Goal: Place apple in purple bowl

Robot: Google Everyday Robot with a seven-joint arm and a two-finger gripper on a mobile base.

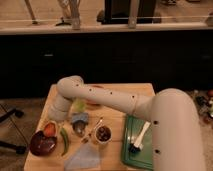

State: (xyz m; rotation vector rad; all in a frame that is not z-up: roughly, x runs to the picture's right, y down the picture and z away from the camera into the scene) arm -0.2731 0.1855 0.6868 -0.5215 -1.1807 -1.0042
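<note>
The apple (49,129), small and orange-red, sits at the tip of my gripper (50,127), at the left of the wooden table. The gripper hangs from the white forearm and is shut on the apple. It holds the apple just above and behind the far rim of the purple bowl (42,144). The bowl is dark, glossy and round, at the table's front left corner. The gripper's fingers are mostly hidden by the wrist and the apple.
A long green pepper (64,140) lies right of the bowl. A grey utensil (80,124), a white cup with dark contents (103,134) and a pale blue cloth (84,158) are mid-table. An orange-red dish (93,103) sits behind the arm. A green tray (132,157) holds a white brush (140,138).
</note>
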